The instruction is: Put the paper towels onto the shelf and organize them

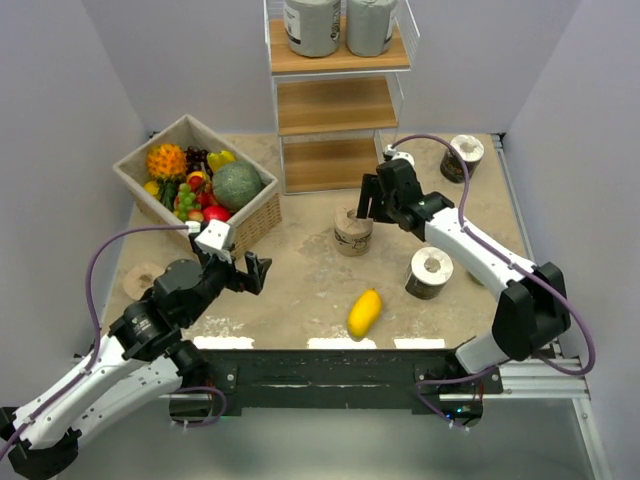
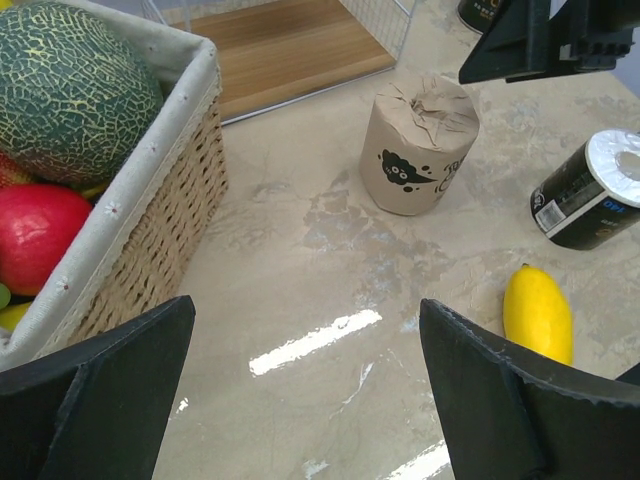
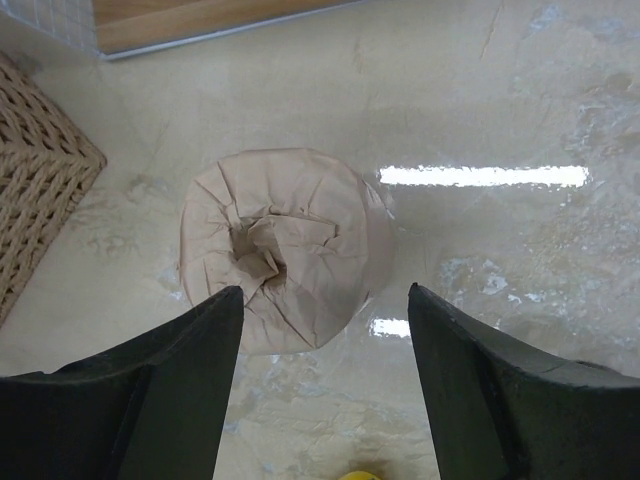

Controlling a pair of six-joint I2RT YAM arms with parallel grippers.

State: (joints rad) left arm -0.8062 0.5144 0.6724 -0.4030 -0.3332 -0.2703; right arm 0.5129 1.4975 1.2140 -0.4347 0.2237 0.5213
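One big tabletop [image 1: 300, 290]: plenty of open room in the middle. The tight spots are the right edge and the far right corner.
Shelf [image 1: 335, 103]: stands at the far edge. The top board is already taken, while the middle and bottom boards are bare. Its thin wire sides look like the thing to snag on the way in.
Fruit basket [image 1: 258, 212]: far left, with its corner near the shelf's foot, so the lane to the low board is narrower from that side.
Left gripper [image 2: 308, 340]: fingers spread wide, holding nothing, hovering high by the basket, well apart from any roll.
Right gripper [image 3: 325, 300]: fingers partly open and hovering above the tan roll [image 1: 352, 232], not clamped on it. It looks a bit off-centre, so coming down could tip the roll or shove it away.
Grey rolls [image 1: 312, 25]: two, upright, side by side on the top board.
Near dark roll [image 1: 430, 273]: on the tabletop just beside the right forearm, so a swing could probably knock it.
Far dark roll [image 1: 462, 157]: in the far right corner, near the edge.
Second tan roll [image 1: 143, 278]: at the left edge, half hidden behind the left arm.
Mango [image 1: 364, 312]: near front centre, and it could get bumped.
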